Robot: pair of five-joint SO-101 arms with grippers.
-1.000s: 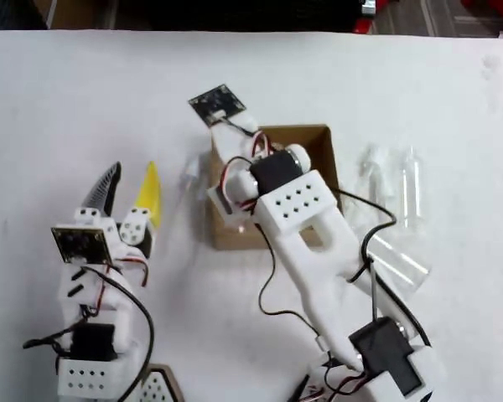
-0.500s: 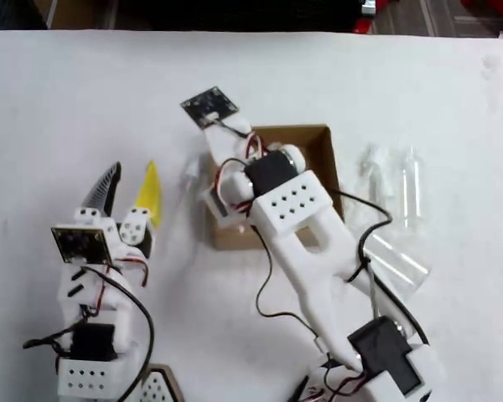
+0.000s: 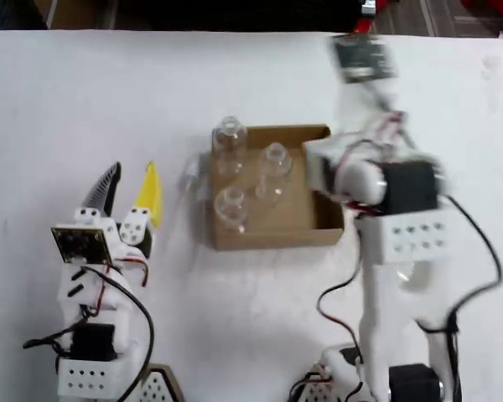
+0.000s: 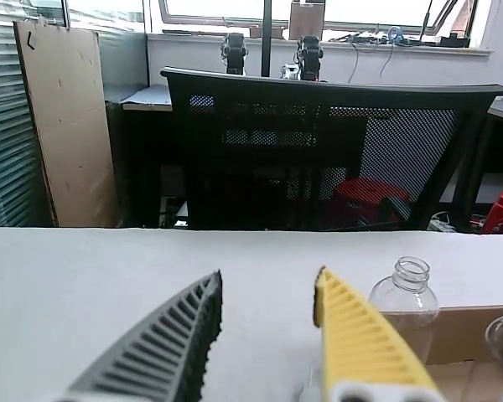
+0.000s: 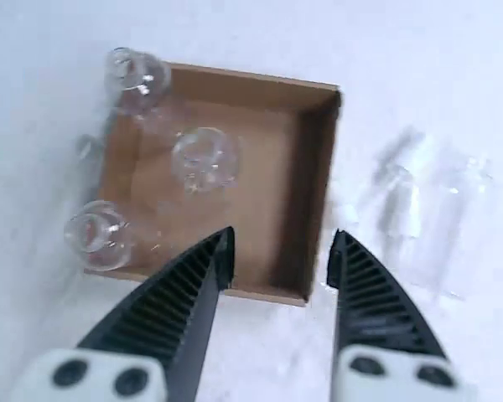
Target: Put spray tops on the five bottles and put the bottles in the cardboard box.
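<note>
Three bottles (image 3: 274,159) stand in the cardboard box (image 3: 268,237). The right gripper (image 5: 281,243) hovers over its edge, fingers apart and empty. The left gripper (image 4: 268,285) sits beside the box, fingers spread too.

table (image 3: 67,84): white | cardboard box (image 3: 277,238) mid-table | clear bottles (image 5: 427,218) lying beside box

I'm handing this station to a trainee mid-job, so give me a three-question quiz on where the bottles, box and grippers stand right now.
1. True or false: the left gripper holds a bottle.
2. How many bottles stand upright in the cardboard box?
3. The bottle in the left wrist view has: A) a spray top, B) a bare open neck, C) a cork.
Key: 1 false, it is open and empty; 2 three; 3 B.
</note>
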